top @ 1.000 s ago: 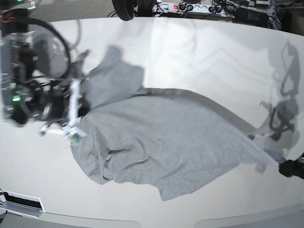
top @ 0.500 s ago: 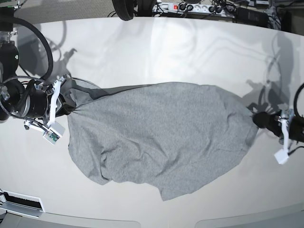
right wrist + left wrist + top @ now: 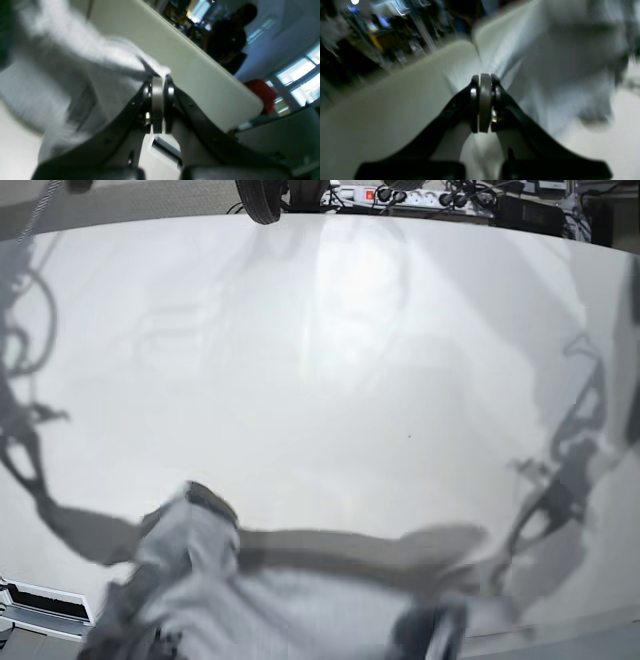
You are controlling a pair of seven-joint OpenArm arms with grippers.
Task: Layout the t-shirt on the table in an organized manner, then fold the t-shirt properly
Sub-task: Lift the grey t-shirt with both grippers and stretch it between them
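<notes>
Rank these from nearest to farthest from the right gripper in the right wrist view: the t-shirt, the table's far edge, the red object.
1. The t-shirt, pinched in the right gripper, spreading left.
2. The table's far edge, upper right.
3. The red object, beyond the table, right.

The t-shirt (image 3: 300, 600) — motion-blurred, cut off by the bottom edge.

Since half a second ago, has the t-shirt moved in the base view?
Yes. The t-shirt has been pulled off the middle of the table toward its near edge, now blurred along the bottom of the base view, well away from the power strip at the far side.
</notes>
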